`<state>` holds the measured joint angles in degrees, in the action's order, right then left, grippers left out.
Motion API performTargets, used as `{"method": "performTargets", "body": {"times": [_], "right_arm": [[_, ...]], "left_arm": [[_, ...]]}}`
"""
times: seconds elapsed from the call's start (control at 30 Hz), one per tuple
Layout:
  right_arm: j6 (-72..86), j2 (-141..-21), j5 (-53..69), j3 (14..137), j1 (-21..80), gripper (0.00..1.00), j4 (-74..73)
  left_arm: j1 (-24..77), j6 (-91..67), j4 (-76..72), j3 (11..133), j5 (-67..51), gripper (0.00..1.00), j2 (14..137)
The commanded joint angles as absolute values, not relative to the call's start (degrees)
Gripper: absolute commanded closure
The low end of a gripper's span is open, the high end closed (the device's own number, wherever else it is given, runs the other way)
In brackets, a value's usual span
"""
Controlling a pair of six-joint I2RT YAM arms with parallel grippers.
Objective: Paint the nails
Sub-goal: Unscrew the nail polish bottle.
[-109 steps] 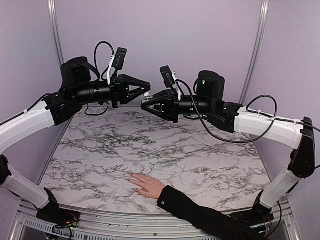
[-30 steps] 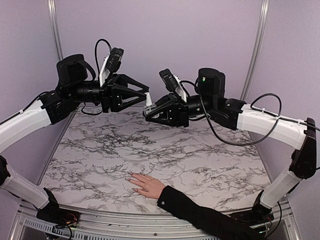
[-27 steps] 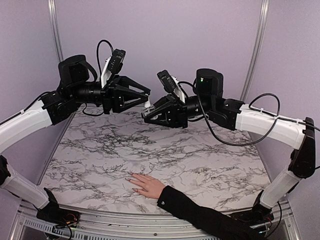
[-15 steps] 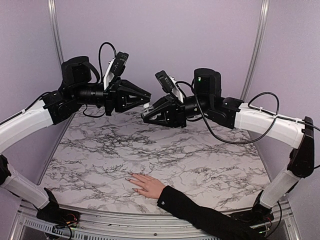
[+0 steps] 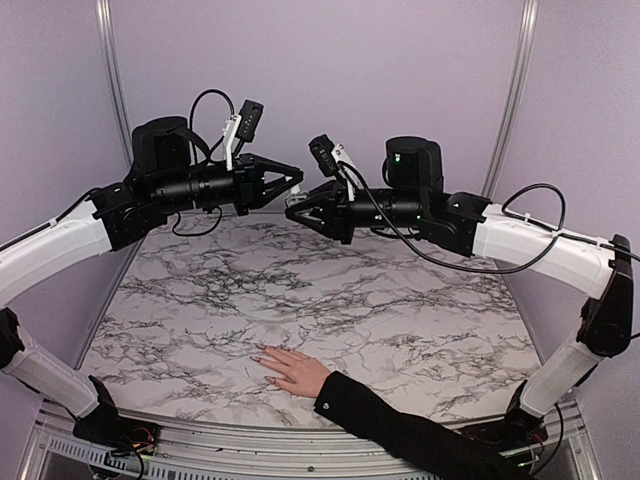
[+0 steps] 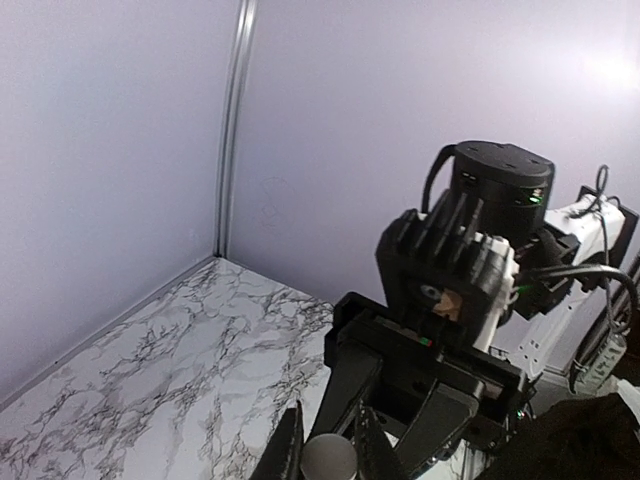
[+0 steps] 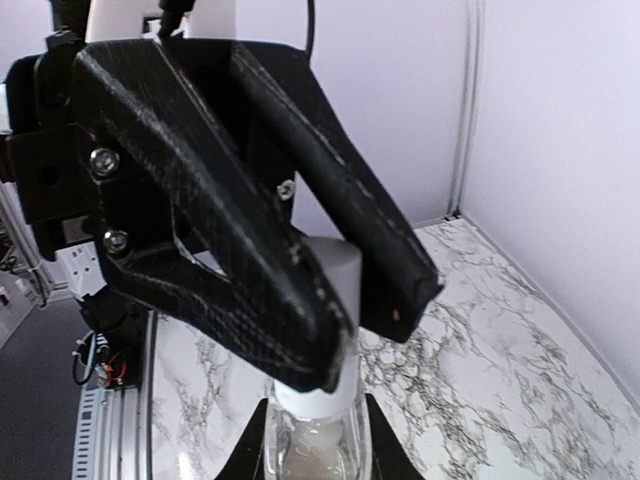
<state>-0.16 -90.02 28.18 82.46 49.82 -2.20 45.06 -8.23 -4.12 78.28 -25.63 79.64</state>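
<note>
Closest to the right wrist camera, at the bottom centre of its frame, a bottle (image 7: pixel 312 437) of clear glass stands upright between the two fingers of the right gripper (image 5: pixel 292 211), which are clenched on its body. Its contents look pale; the colour cannot be told. Just above, a white cap (image 7: pixel 336 268) sits on the bottle's neck. The left gripper (image 7: pixel 366 337) reaches in from the upper left of that frame, both black fingers pinched on the cap and covering most of it. Beyond them, at the lower right, the marble table (image 5: pixel 400 300) runs back to the lilac wall (image 5: pixel 350 70).

At the bottom edge of the left wrist view, the cap shows as a pale round disc between that gripper's fingers. The right gripper faces it head-on just behind.

Low in the top view, a pale hand (image 5: pixel 297 371) lies flat on the table, fingers pointing to the left of the frame. Its black sleeve (image 5: pixel 400 425) runs off toward the lower right. At the fingertips the nails (image 5: pixel 257 348) are tiny specks; bare or painted cannot be told. Higher up, well apart from the hand, the two grippers meet tip to tip at upper centre, and the bottle is nearly hidden between them. Farthest back, metal posts (image 5: pixel 112 80) stand against the wall.

One bottle, one cap, one hand, two grippers, two posts.
</note>
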Motion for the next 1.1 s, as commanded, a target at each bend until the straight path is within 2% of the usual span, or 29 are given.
{"method": "performTargets", "body": {"times": [0.0, 0.27, 0.47, 0.5, 0.67, 0.87, 0.97, 1.07], "right_arm": [[-4.6, -89.5, 11.0, 86.1, 51.7, 1.00, -3.8], [-6.1, -92.0, -5.0, 88.5, 54.3, 1.00, -4.4], [-7.0, -91.1, -4.3, 87.8, 54.2, 1.00, -5.0], [-7.1, -90.8, -3.2, 87.2, 54.2, 1.00, -4.8], [-6.5, -88.5, 2.8, 84.0, 53.8, 1.00, -4.4], [-3.8, -85.9, 13.1, 80.4, 52.2, 1.00, -3.2], [-1.9, -84.7, 21.4, 78.8, 51.0, 1.00, -1.6], [-1.0, -83.9, 26.3, 77.8, 50.5, 1.00, -0.6]], "left_arm": [[47.8, -15.1, -6.5, 80.1, -9.1, 1.00, 81.8], [53.5, -18.4, -4.5, 84.5, 11.6, 1.00, 87.1], [53.8, -16.3, -1.7, 86.4, 16.6, 1.00, 86.7], [53.7, -15.4, -1.2, 86.8, 16.2, 0.95, 86.3], [50.6, -15.2, -0.1, 86.5, 8.5, 0.67, 83.4], [43.1, -14.0, -4.8, 79.8, -13.4, 0.40, 77.7], [41.9, -11.5, -8.8, 76.4, -25.5, 0.37, 75.2], [41.9, -10.0, -9.2, 75.5, -32.4, 0.38, 74.4]]}}
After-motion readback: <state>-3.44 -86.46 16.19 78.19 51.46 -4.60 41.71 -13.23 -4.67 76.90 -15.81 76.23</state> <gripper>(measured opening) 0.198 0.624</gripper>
